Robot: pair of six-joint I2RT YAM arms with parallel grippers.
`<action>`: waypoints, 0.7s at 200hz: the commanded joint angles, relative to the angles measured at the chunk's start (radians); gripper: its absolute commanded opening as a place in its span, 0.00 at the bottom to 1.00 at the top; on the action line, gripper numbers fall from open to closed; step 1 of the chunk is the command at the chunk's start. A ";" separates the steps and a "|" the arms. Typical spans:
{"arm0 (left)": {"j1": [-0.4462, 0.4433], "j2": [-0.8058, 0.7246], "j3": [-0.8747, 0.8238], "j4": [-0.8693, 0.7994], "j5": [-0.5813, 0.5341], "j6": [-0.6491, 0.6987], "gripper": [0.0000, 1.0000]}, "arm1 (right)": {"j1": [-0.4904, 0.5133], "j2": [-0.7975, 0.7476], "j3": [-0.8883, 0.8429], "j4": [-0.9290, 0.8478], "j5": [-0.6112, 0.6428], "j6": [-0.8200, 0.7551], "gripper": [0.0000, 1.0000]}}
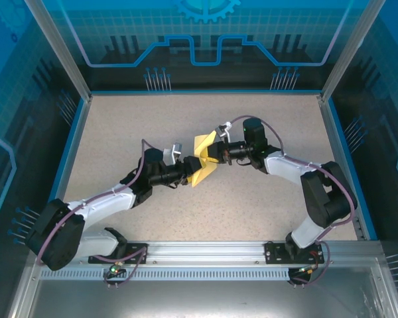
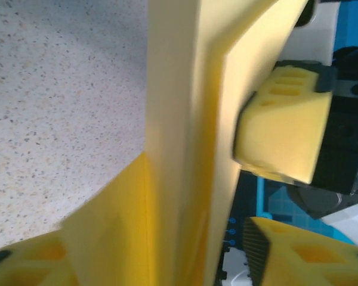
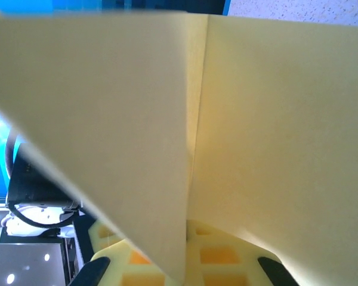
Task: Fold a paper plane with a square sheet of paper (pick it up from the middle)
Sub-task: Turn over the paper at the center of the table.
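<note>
The right gripper [image 3: 188, 265] is pinching the yellow sheet of paper [image 3: 274, 131] with its jaws closed down to the paper's thickness. In its wrist view the sheet is rising straight out from between the yellow foam pads [image 3: 137, 277] and parting along a sharp crease into two broad flaps, one leaning left and one spreading right. The left gripper [image 2: 167, 265] is standing partly open around the same sheet [image 2: 179, 119]. Its two yellow fingers are sitting at the lower corners of its wrist view, and the paper is running edge-on between them. The paper is lying against the finger [image 2: 24, 265] at the lower left, while a strip of blue background is showing between the paper and the other finger, so this gripper is not clamping the paper from both sides. In that view one pad of the right gripper [image 2: 283, 137] is pressing against the sheet's far face. From above, the left gripper [image 1: 188, 170] and right gripper [image 1: 217, 154] are meeting nose to nose near the middle of the speckled table [image 1: 119, 132], with the creased sheet [image 1: 204, 160] fanning out between them as an angular yellow wedge. Both arms are reaching inward from their bases at the near edge, and blue-trimmed enclosure walls [image 1: 199, 93] are framing the tabletop.
</note>
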 commanded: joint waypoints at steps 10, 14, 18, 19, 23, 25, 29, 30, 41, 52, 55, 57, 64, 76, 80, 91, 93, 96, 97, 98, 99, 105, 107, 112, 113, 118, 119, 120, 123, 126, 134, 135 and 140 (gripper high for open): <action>0.007 -0.043 -0.021 0.050 -0.003 0.028 0.38 | -0.005 0.042 0.020 0.007 -0.027 0.008 0.06; 0.007 -0.047 -0.021 0.043 -0.005 0.032 0.34 | -0.006 0.045 0.020 0.007 -0.027 0.008 0.06; 0.007 -0.052 -0.019 0.032 -0.013 0.035 0.30 | -0.004 0.047 0.020 0.005 -0.029 0.006 0.06; 0.008 -0.052 -0.019 0.030 -0.014 0.036 0.29 | -0.006 0.047 0.020 0.004 -0.029 0.005 0.06; 0.008 -0.058 -0.019 0.018 -0.022 0.039 0.27 | -0.006 0.050 0.020 0.002 -0.029 0.003 0.07; 0.008 -0.060 -0.019 0.012 -0.027 0.039 0.26 | -0.005 0.051 0.020 0.001 -0.029 0.002 0.07; 0.007 -0.064 -0.018 0.000 -0.034 0.044 0.23 | -0.006 0.053 0.022 -0.001 -0.029 0.000 0.08; 0.007 -0.065 -0.017 -0.004 -0.035 0.047 0.23 | -0.006 0.053 0.022 -0.002 -0.028 -0.001 0.08; 0.007 -0.075 -0.012 -0.045 -0.051 0.062 0.15 | -0.006 0.054 0.024 -0.021 -0.025 -0.015 0.10; 0.007 -0.078 -0.002 -0.086 -0.058 0.076 0.09 | -0.006 0.053 0.030 -0.055 -0.018 -0.039 0.15; 0.007 -0.078 0.001 -0.101 -0.060 0.083 0.07 | -0.007 0.052 0.031 -0.066 -0.015 -0.046 0.16; 0.007 -0.078 0.005 -0.110 -0.062 0.088 0.06 | -0.007 0.052 0.032 -0.073 -0.013 -0.051 0.18; 0.007 -0.076 0.016 -0.148 -0.071 0.099 0.03 | -0.007 0.046 0.036 -0.098 -0.004 -0.070 0.22; 0.007 -0.073 0.039 -0.222 -0.086 0.132 0.01 | -0.010 0.033 0.043 -0.174 0.013 -0.118 0.30; 0.008 -0.071 0.048 -0.249 -0.096 0.146 0.01 | -0.013 0.025 0.052 -0.214 0.024 -0.147 0.34; 0.008 -0.071 0.087 -0.376 -0.132 0.196 0.01 | -0.020 -0.003 0.083 -0.375 0.089 -0.251 0.46; 0.008 -0.073 0.096 -0.397 -0.140 0.208 0.02 | -0.019 -0.009 0.087 -0.405 0.106 -0.272 0.48; 0.008 -0.073 0.110 -0.440 -0.155 0.228 0.02 | -0.022 -0.019 0.096 -0.447 0.128 -0.301 0.51; 0.008 -0.073 0.114 -0.455 -0.161 0.234 0.02 | -0.023 -0.021 0.097 -0.461 0.134 -0.310 0.52; 0.006 -0.073 0.119 -0.468 -0.165 0.240 0.02 | -0.023 -0.025 0.098 -0.474 0.141 -0.320 0.53; 0.006 -0.073 0.124 -0.483 -0.171 0.246 0.02 | -0.023 -0.028 0.101 -0.487 0.154 -0.329 0.54; 0.003 -0.073 0.155 -0.565 -0.205 0.282 0.02 | -0.025 -0.048 0.114 -0.566 0.212 -0.383 0.59; 0.002 -0.073 0.165 -0.595 -0.220 0.293 0.03 | -0.027 -0.056 0.118 -0.591 0.242 -0.400 0.61; 0.001 -0.071 0.193 -0.659 -0.255 0.325 0.03 | -0.029 -0.074 0.124 -0.648 0.304 -0.435 0.66; 0.000 -0.070 0.196 -0.678 -0.258 0.332 0.04 | -0.028 -0.078 0.124 -0.658 0.310 -0.441 0.67; -0.005 -0.065 0.232 -0.757 -0.303 0.363 0.04 | -0.031 -0.098 0.124 -0.695 0.374 -0.467 0.72; -0.006 -0.065 0.238 -0.773 -0.311 0.369 0.04 | -0.031 -0.102 0.124 -0.701 0.385 -0.473 0.73; -0.007 -0.064 0.244 -0.789 -0.320 0.375 0.04 | -0.031 -0.106 0.123 -0.706 0.398 -0.478 0.74; -0.011 -0.058 0.265 -0.834 -0.345 0.392 0.05 | -0.033 -0.119 0.119 -0.721 0.430 -0.487 0.76; -0.016 -0.054 0.284 -0.877 -0.380 0.407 0.05 | -0.033 -0.132 0.114 -0.734 0.462 -0.497 0.78; -0.034 -0.037 0.338 -0.988 -0.471 0.446 0.05 | -0.037 -0.163 0.104 -0.762 0.536 -0.518 0.83; -0.036 -0.035 0.347 -1.003 -0.483 0.449 0.05 | -0.037 -0.168 0.101 -0.763 0.545 -0.520 0.83; -0.056 -0.022 0.382 -1.067 -0.550 0.469 0.05 | -0.039 -0.187 0.096 -0.776 0.580 -0.529 0.85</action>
